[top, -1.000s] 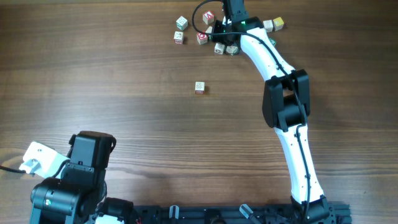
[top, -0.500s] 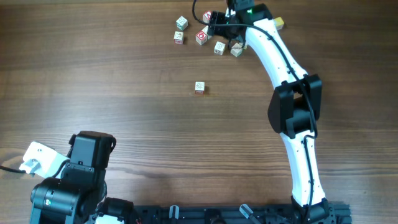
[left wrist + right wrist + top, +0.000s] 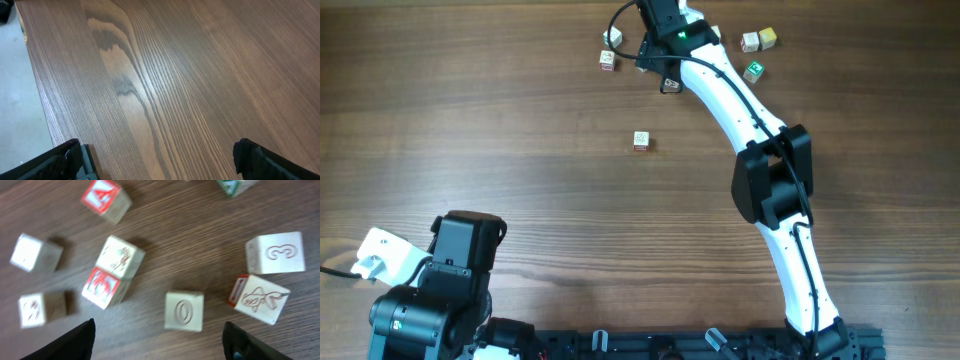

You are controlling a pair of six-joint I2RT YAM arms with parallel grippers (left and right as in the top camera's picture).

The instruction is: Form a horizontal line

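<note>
1. Overhead: even, bright light; tabletop (image 3: 520, 150) grain sharp, shadows faint and short.
2. Left wrist: pale sheen across the wood, focus fine.
3. Right wrist: cubes (image 3: 184, 311) motion-smeared, left side worst; right pincer (image 3: 160, 344) tips soft, near black.

— Where do we have our right arm (image 3: 720, 95)?
— Stretched far across the bench (image 3: 520, 150), elbow bent, wrist at the far edge. Our right pincer (image 3: 161, 342) points down, its jaws standing wide apart and gripping nothing.
— And our left arm (image 3: 445, 285)?
— Folded at the near corner. Our left pincer (image 3: 160, 162) hangs above the bench, jaws spread fully, holding nothing.
</note>
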